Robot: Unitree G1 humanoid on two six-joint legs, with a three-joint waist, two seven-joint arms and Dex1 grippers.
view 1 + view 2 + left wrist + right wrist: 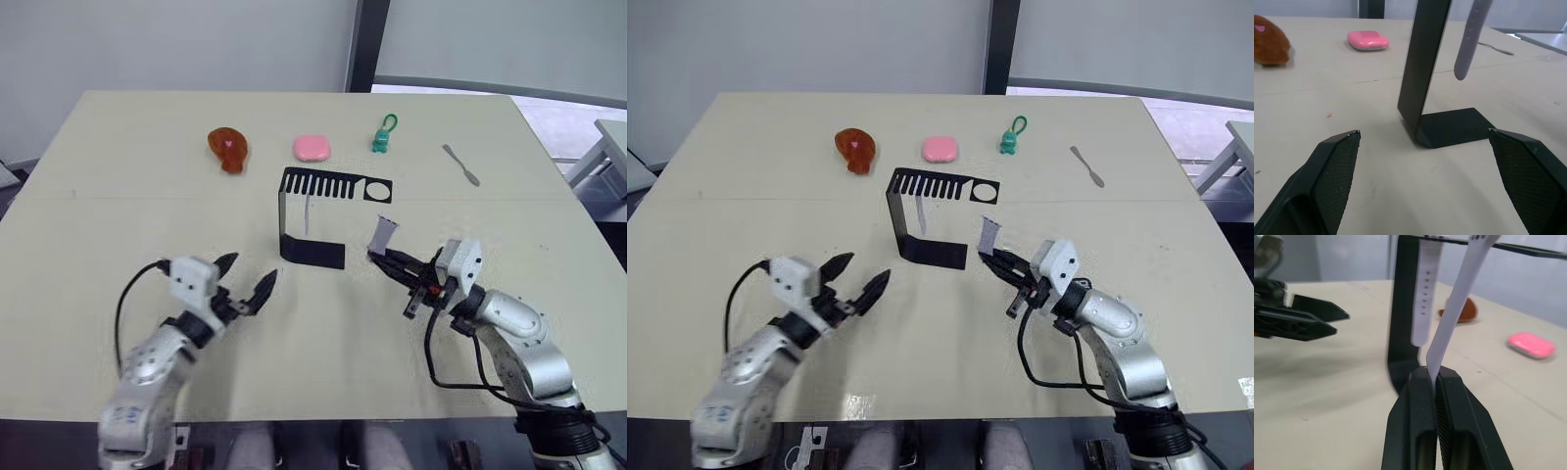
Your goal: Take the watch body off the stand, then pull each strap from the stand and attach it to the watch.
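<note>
landmark: the black stand (312, 220), an l-shaped sheet with a slotted top plate and a flat foot, mid-table.

right gripper (384, 260) sits just to the right of the stand's foot, jaws pressed together on the lower end of one strap (384, 233). right wrist view confirms: the pale band (1457, 313) runs up from between the closed fingers (1413, 431), tilted, toward the stand's top plate. its upper end is no longer hooked in the plate.

key relation: held strap's long axis is near vertical, leaning from the gripper up toward the top plate. judgement: the strap is already off the stand, its upper end free in the air, so no pull is needed.

second strap (1425, 291), the one with a row of small holes, hangs straight down from the top plate beside the upright, free end clear of the foot. it lies between the two arms; the left gripper (247, 282) is left of the foot, jaws wide apart, holding nothing, pointing at the stand.

straps look pale lavender-grey, matte, flexible, narrow.

watch body: cannot locate it. round cut-out at the right end of the top plate looks vacant.

beyond the stand: brown toy (228, 149), pink block (312, 148), green keyring figure (383, 135), metal spatula (460, 164).
</note>
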